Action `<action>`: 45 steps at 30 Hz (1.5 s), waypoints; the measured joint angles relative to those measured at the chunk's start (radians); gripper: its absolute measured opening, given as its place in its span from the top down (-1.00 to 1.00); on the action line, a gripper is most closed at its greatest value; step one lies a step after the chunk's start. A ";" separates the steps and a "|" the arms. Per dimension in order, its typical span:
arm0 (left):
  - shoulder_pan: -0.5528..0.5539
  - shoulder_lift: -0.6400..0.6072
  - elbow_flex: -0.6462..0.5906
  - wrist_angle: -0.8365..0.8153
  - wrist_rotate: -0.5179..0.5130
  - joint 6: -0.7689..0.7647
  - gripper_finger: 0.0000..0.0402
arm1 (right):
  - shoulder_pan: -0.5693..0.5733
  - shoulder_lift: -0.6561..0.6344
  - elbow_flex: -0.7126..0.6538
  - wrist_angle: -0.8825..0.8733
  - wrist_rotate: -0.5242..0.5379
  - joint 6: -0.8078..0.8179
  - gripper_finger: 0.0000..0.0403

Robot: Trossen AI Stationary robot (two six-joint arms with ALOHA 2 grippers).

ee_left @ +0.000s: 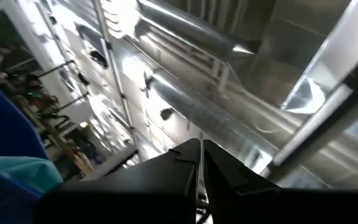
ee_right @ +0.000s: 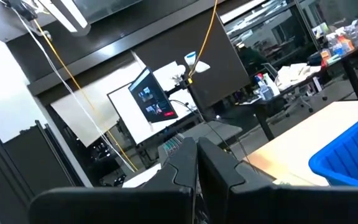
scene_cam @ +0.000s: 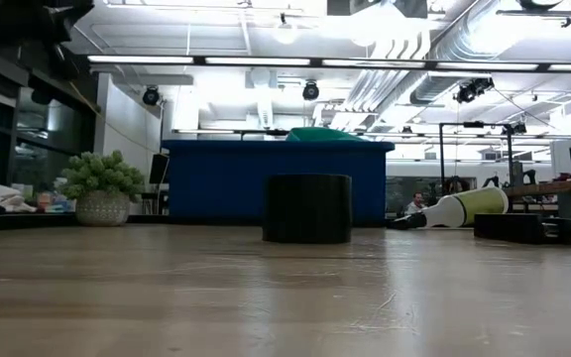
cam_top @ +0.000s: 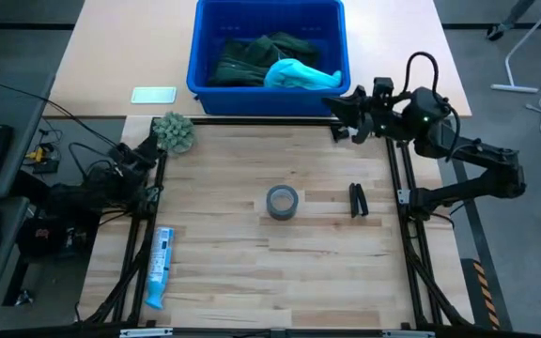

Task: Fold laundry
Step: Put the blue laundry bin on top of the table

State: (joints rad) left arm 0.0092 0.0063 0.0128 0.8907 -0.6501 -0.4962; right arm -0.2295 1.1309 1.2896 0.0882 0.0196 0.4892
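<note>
From the low view the blue bin [scene_cam: 228, 181] at the table's far edge hides nearly all the laundry [scene_cam: 323, 134], only a green hump showing over its rim, and the dark roll of tape [scene_cam: 308, 208] covers part of the bin's front wall. From above, the dark green garments [cam_top: 252, 56] lie crumpled under the turquoise piece [cam_top: 301, 75], so their number and shape cannot be told. The left tool [cam_top: 128, 155] is lost in dark cabling at the table's left edge, and the blue-and-white packet [cam_top: 161, 266] there bears print too small to read.
</note>
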 joint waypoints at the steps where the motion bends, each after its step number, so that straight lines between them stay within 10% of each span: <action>1: 0.002 0.000 0.000 0.026 -0.051 -0.011 1.00 | 0.000 0.001 0.000 -0.001 0.000 0.000 1.00; 3: 0.016 0.000 0.021 0.046 -0.133 -0.066 1.00 | 0.000 0.001 0.000 -0.001 0.005 -0.002 1.00; 10: 0.061 0.215 0.357 -0.550 0.117 -0.213 1.00 | -0.015 0.002 0.000 0.104 0.153 -0.141 1.00; 19: 0.280 0.577 0.990 -1.030 -0.096 0.345 0.90 | -0.152 0.001 0.000 0.073 0.182 -0.227 1.00; 25: 0.446 0.820 1.297 -1.297 -0.066 0.339 0.57 | -0.265 0.001 0.000 -0.120 0.164 -0.370 1.00; 35: 0.740 1.242 1.510 -1.693 0.095 0.069 0.12 | -0.446 0.001 0.000 -0.275 0.128 -0.418 1.00; 45: 1.118 1.589 1.655 -1.728 0.464 -0.016 0.08 | -0.504 0.001 0.000 -0.424 0.055 -0.341 1.00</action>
State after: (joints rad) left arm 1.1268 1.5948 1.6674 -0.8369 -0.1860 -0.5126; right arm -0.7334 1.1316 1.2892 -0.3361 0.0746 0.1481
